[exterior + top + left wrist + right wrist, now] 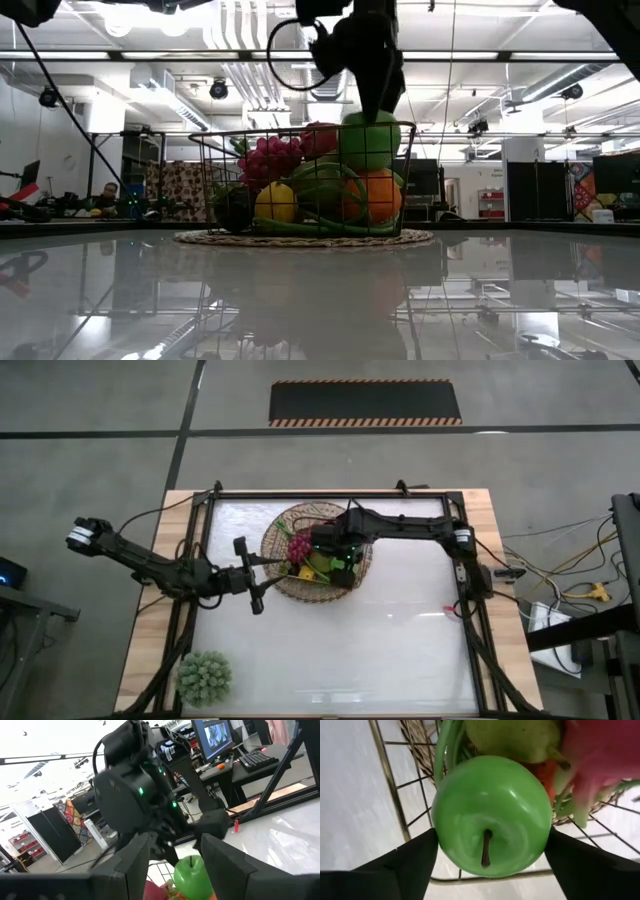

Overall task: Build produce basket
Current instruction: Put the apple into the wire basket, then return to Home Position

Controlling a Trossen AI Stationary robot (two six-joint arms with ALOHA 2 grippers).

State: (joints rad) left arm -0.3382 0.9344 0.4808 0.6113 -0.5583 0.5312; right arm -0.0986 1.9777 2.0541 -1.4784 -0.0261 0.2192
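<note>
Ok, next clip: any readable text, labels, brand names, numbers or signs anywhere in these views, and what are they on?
None can be read.
The monitor in the left wrist view shows a picture but no legible words.
The striped floor mat beyond the table bears hazard stripes only, no lettering.
The green apple under the right hand has no sticker; the basket has no tag.

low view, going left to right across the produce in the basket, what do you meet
purple grapes → lemon → green apple, sitting on top of the pile under the right gripper → orange at the right side of the basket
</note>
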